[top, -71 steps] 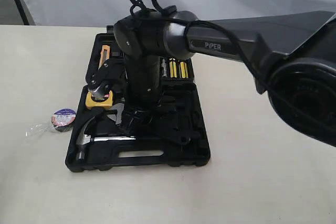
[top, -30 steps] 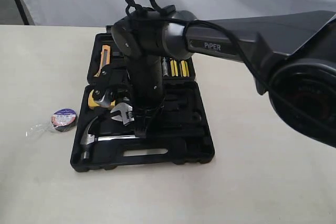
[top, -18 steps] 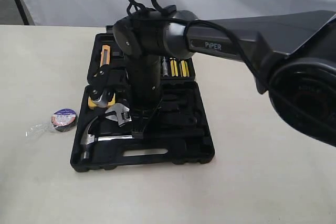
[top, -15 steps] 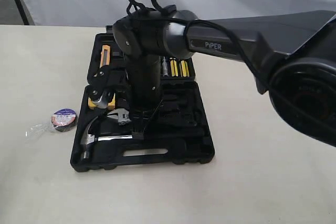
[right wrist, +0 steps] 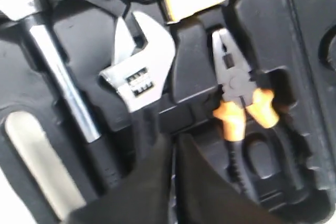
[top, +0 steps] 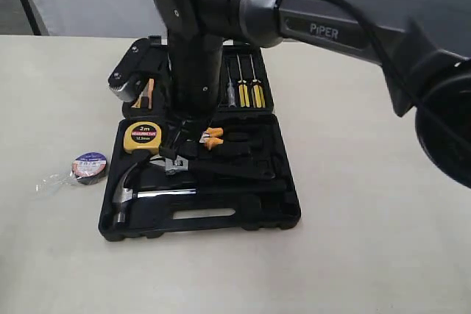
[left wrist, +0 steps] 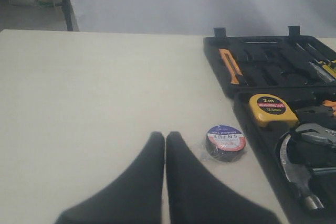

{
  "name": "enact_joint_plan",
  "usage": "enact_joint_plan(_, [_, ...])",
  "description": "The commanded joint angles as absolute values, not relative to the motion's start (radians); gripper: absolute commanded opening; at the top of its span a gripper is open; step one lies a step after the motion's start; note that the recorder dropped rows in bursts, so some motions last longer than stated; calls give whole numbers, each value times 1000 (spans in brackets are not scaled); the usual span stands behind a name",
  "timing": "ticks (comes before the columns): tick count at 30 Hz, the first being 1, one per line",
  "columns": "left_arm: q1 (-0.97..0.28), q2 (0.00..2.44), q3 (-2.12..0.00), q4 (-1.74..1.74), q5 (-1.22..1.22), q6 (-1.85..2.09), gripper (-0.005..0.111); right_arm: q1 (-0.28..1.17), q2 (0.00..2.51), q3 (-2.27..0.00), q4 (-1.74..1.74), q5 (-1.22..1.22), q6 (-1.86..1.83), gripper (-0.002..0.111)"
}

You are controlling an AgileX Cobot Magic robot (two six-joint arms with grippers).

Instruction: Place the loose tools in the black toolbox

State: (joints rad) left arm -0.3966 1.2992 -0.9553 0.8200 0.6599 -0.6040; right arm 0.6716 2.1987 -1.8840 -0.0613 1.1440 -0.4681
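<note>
1. Although the black toolbox [top: 283, 204] lay open on the tabletop [top: 353, 255] with two of the loose tools inside, the tape roll [top: 89, 167] lay outside it, on the tabletop near the box's left wall and apart from it.
2. The hammer [top: 121, 193] lay in the near half of the box, its head at the front-left corner and its shaft running along the slot handle.
3. The wrench [top: 176, 165] lay in the same half, between the hammer and the orange-handled pliers [top: 213, 137], with its head just beside the yellow tape measure [top: 144, 136]. Whether it sat fully in its recess could not be told.
4. The right gripper [right wrist: 172, 139] hung just over the wrench handle, jaws closed together. Nothing was seen between them and no grip on the wrench was evident.
5. The left gripper [left wrist: 165, 136] hovered over bare tabletop near the tape roll, fingers pressed together and empty.
6. Judgement: placement of the wrench appeared complete. The next move would call for the right gripper to go back down to the tools in the box. The loose clear wrap may slip in the grip.
</note>
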Motion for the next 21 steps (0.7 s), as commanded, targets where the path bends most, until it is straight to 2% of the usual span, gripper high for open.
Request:
enact_joint_plan(1, [-393,1291,-946,806,643,-614,1,665,2250,-1880,-33,1213,-452,0])
enact_joint_plan(12, [-393,1291,-946,806,643,-614,1,665,2319,-1888,-170,1221,-485,0])
enact_joint_plan(21, [-393,1291,-946,806,643,-614,1,668,2275,-1894,0,1221,-483,0])
